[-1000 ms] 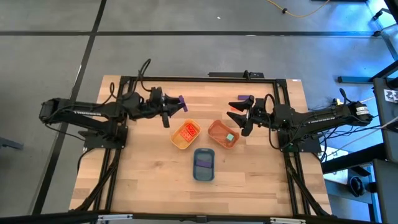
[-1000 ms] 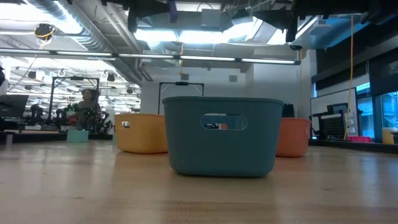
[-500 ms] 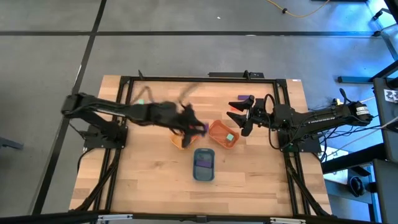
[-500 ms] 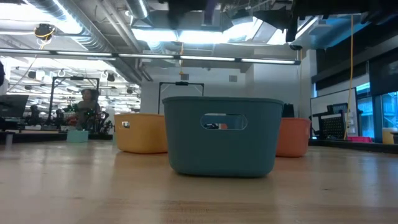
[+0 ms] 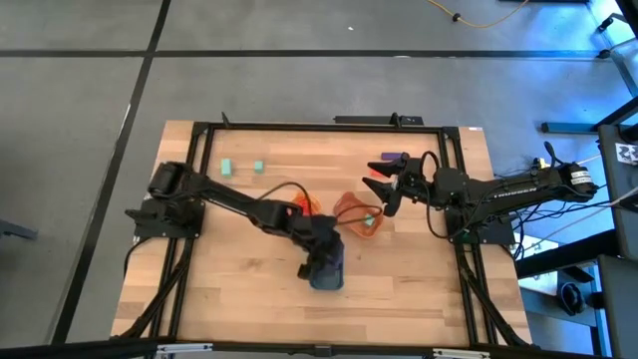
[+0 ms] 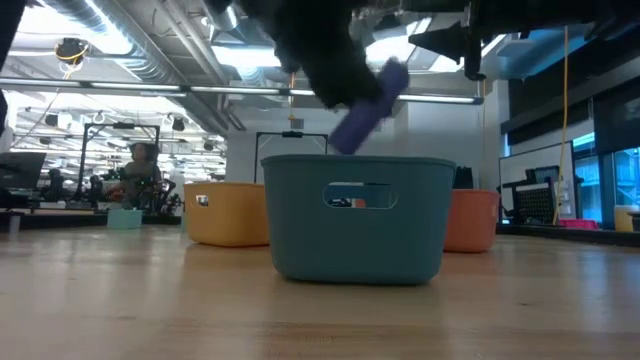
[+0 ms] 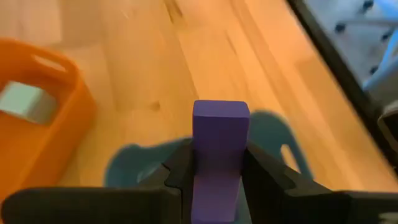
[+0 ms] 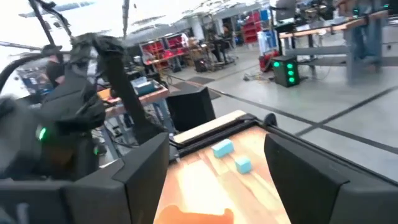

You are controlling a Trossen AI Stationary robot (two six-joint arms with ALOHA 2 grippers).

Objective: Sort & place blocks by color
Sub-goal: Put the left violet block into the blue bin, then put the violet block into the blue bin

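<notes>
My left gripper hangs over the blue tray at the table's near middle, shut on a purple block. In the low view the block shows tilted just above the blue tray's rim. My right gripper waits open by the orange tray, which holds a teal block. Two more teal blocks lie flat on the table's far left. The left arm partly hides the yellow tray and its red blocks. My left gripper pinches the purple block between its two fingers, one on each long side. The block's free end sticks out past the fingertips. The fingers slant down from above and lie along the block. It is lifted clear and tilted over the blue tray.
The three trays stand close together at the table's middle. A purple piece shows at the far side of my right gripper. A black frame runs around the table. The near half of the tabletop is bare wood.
My left arm has swung from the table's far left, over the yellow tray, toward the near middle, and now hangs over the blue tray with the purple block still in its fingers. The two teal blocks it covered have come into view.
</notes>
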